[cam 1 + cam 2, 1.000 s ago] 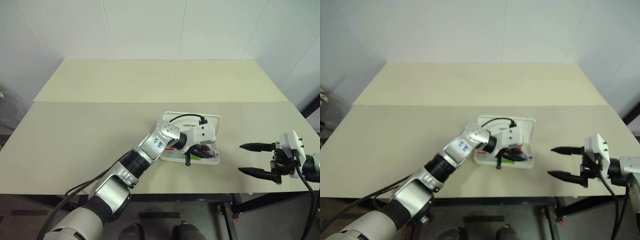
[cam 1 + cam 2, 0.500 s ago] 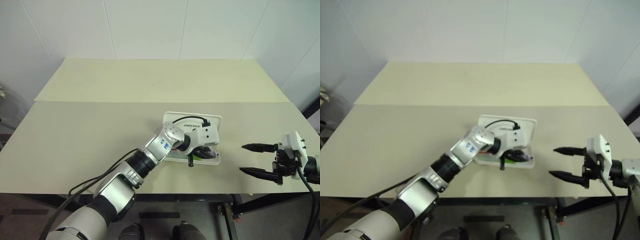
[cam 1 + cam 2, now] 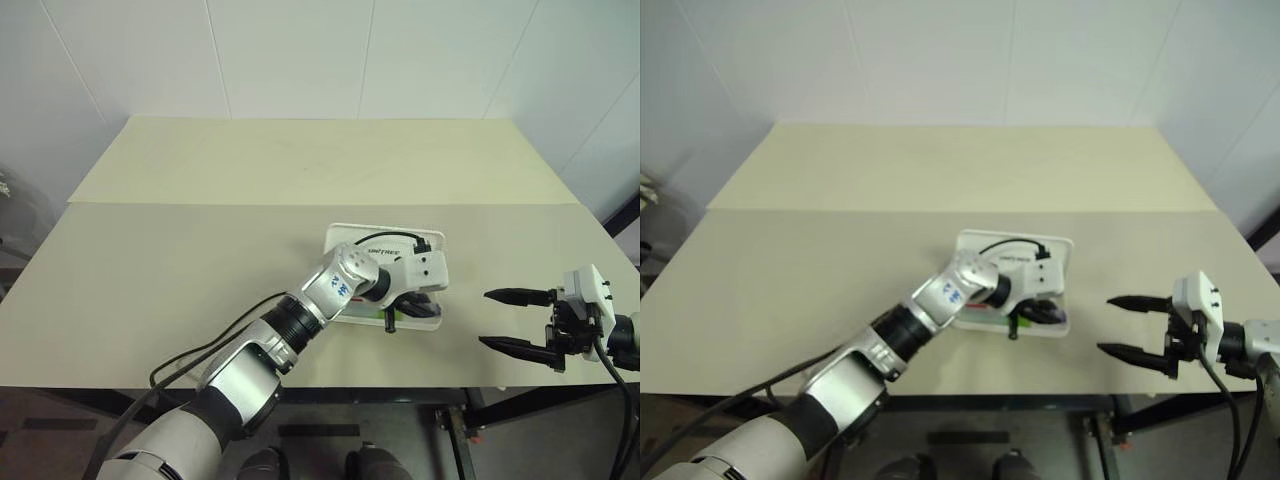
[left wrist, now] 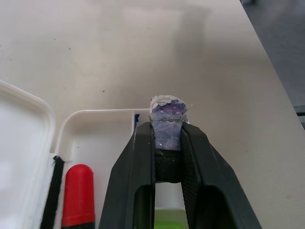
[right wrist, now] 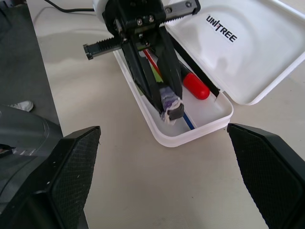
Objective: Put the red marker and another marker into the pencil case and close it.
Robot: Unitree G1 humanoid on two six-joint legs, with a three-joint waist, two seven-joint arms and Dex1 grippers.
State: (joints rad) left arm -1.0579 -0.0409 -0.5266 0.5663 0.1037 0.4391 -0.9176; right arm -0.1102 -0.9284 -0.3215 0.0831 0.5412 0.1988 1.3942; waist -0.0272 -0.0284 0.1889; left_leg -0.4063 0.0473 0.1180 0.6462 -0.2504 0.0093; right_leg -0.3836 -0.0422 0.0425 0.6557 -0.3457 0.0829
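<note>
Near the front edge of the beige table [image 3: 180, 250], toward its right side, the white pencil case [image 5: 248, 57] lies open, lid flat behind the tray. My left gripper [image 5: 164, 102] hangs over the tray, clenched on a purple-ended thing [image 4: 167, 125] with black below. The red marker [image 5: 196, 87] lies in the tray beside the hinge. My right gripper [image 3: 505, 320] hovers by the right edge, spread wide, empty.

Open white pencil case [image 3: 1055, 250] lies on the beige bench [image 3: 820, 270]. Left claw [image 3: 1025, 310] reaches into its tray, beside a bit of green. Right claw [image 3: 1128, 325] hangs off to the side, fingers spread wide, empty.
</note>
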